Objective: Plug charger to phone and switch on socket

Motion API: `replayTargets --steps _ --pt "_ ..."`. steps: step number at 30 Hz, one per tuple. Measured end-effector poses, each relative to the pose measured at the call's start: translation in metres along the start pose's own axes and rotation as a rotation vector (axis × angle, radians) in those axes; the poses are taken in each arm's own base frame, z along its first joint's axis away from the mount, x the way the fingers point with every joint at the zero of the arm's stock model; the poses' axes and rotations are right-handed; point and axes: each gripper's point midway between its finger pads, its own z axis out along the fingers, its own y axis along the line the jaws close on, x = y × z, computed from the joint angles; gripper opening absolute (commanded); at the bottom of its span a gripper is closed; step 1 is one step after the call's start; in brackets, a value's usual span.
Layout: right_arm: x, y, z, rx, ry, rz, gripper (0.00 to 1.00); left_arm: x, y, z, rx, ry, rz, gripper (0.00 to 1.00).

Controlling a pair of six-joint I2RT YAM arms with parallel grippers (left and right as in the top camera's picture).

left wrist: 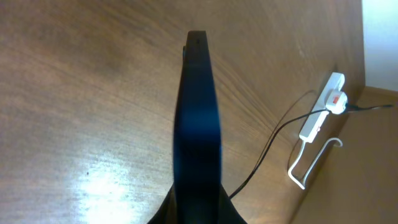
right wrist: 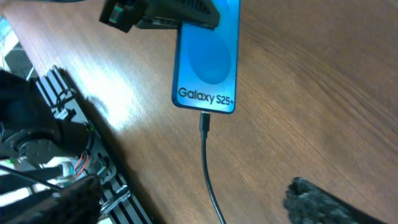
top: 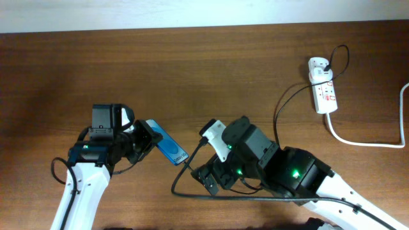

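Observation:
My left gripper (top: 144,138) is shut on the phone (top: 169,147) and holds it tilted above the table. In the left wrist view the phone (left wrist: 198,118) shows edge-on between the fingers (left wrist: 198,208). In the right wrist view its blue screen (right wrist: 210,62) faces the camera. The charger's plug tip (right wrist: 204,120) sits at the phone's bottom port. The black cable (top: 223,195) loops under my right arm and runs up to the adapter (top: 319,64) on the white socket (top: 324,89). My right gripper (top: 209,179) is open, and the cable (right wrist: 211,180) passes loose between its fingers.
The socket's thick white cord (top: 364,142) curves to the right edge. The socket also shows in the left wrist view (left wrist: 322,113) at the far right. Black rails and wiring (right wrist: 56,155) of the left arm's base lie beside the table edge.

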Motion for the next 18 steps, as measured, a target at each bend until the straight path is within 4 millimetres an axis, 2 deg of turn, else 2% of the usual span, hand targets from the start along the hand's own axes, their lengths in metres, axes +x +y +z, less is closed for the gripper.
replayTargets --steps 6,10,12,17,18 --pt "-0.005 -0.022 -0.005 0.008 -0.012 0.149 0.98 -0.010 -0.020 -0.001 0.084 -0.036 0.114 0.00" --pt "-0.011 -0.047 -0.013 -0.040 -0.029 0.299 0.99 -0.010 -0.046 -0.005 0.205 -0.036 0.255 0.00" --pt "-0.012 -0.051 -0.011 -0.087 -0.016 0.332 1.00 -0.010 -0.057 -0.007 0.257 -0.035 0.312 0.00" --pt "-0.001 -0.039 0.017 -0.313 0.111 0.320 0.80 -0.006 -0.071 -0.012 0.331 -0.027 0.400 0.00" --pt "0.003 -0.038 0.024 -0.342 0.141 0.320 0.79 -0.006 -0.072 -0.012 0.337 -0.027 0.406 0.00"
